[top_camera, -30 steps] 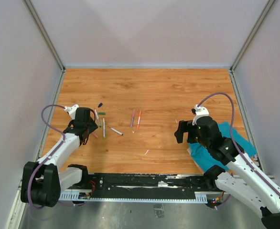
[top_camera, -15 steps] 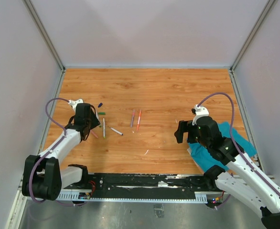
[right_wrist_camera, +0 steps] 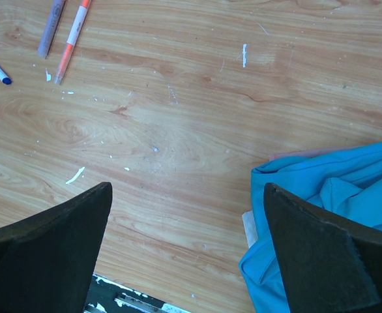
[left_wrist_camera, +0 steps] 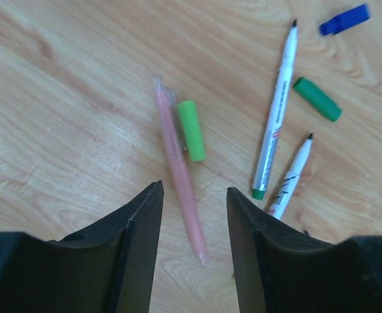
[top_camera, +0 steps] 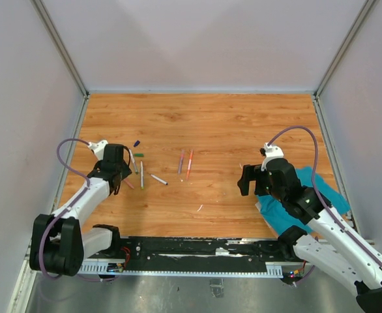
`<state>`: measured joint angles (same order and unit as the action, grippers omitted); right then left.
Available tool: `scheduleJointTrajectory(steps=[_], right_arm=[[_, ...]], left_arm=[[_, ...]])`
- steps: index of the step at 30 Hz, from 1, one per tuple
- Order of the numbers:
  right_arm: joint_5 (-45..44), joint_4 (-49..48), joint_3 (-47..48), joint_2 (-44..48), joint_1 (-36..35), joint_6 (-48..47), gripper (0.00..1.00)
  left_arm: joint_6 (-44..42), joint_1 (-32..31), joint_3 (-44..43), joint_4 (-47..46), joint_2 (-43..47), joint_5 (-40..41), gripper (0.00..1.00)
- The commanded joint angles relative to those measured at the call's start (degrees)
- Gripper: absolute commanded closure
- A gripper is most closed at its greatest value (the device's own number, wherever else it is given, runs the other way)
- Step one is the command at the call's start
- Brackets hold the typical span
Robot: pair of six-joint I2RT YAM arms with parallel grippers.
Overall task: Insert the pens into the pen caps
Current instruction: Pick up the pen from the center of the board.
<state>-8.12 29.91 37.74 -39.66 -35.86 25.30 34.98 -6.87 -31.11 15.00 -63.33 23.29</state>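
Left gripper (left_wrist_camera: 194, 190) is part open w/ a moderate gap, nothing held. It hangs right over the pink pen (left_wrist_camera: 178, 189), one finger each side of the barrel's near half, pointed end toward the camera. Light green cap (left_wrist_camera: 191, 130) lies touching or just beside that barrel, nearer its far end. To the right are a green-ended pen (left_wrist_camera: 276, 111) and a second white pen (left_wrist_camera: 292, 175), nearly meeting at their near ends. Dark green cap (left_wrist_camera: 317, 99) sits just beside them, blue cap (left_wrist_camera: 345, 19) farther off. All lie on the wooden tabletop (top_camera: 243, 124), left of centre.

Right gripper (right_wrist_camera: 188, 189) is spread wide & empty, over bare wood next to the teal cloth (right_wrist_camera: 334, 215). Purple pen (right_wrist_camera: 51, 29) and orange pen (right_wrist_camera: 73, 36) lie side by side, well apart from it.

Handling, my read: pens are light, stiff, smooth plastic, so they'll prob. roll or skid if nudged from one side only. Take hold mid-barrel, across the width, leaving the writing end free for capping. Caps are tiny & lighter, likely to skitter; pinch on the sides, open mouth left clear. Can't tell whether a pink cap is anywhere here, maybe hidden under the arm.
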Motion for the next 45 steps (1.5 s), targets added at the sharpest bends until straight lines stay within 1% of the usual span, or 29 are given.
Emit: scheduleJointTrajectory(steps=[1,9,14,16,21,23,28,36,45], right_arm=[[0.0,0.2,-0.3,0.0,0.7,-0.3,0.01],[-0.8,0.7,-0.6,0.7,0.7,-0.4,0.01],[-0.6,0.4,-0.5,0.1,0.7,-0.8,0.01],[-0.5,0.3,-0.3,-0.1,0.7,-0.8,0.02],[-0.1,0.3,-0.4,-0.1,0.7,-0.9,0.01],[-0.1,0.4,-0.4,-0.1,0.7,-1.0,0.01],[-0.1,0.3,-0.4,-0.3,0.7,-1.0,0.01],[0.0,0.2,-0.7,-0.4,0.6,-1.0,0.01],[-0.1,0.7,-1.0,0.3,0.7,-1.0,0.02]], left_arm=[[0.5,0.4,-0.3,-0.5,-3.4,-1.1,0.51],[-1.0,0.4,-0.9,-2.7,-4.6,-3.3,0.52],[-6.0,0.4,-2.2,-9.3,-5.1,-11.5,0.52],[-7.1,0.4,-3.6,-10.3,-6.9,-12.5,0.52],[-8.7,0.4,-8.2,-8.8,-13.9,-11.3,0.52],[-8.9,0.4,-9.0,-8.8,-15.8,-12.1,0.53],[-10.1,0.4,-9.8,-9.4,-19.3,-13.5,0.55],[-10.2,0.4,-12.4,-5.7,-24.5,-9.7,0.60],[-10.0,0.4,-12.9,-5.7,-27.8,-9.3,0.67]])
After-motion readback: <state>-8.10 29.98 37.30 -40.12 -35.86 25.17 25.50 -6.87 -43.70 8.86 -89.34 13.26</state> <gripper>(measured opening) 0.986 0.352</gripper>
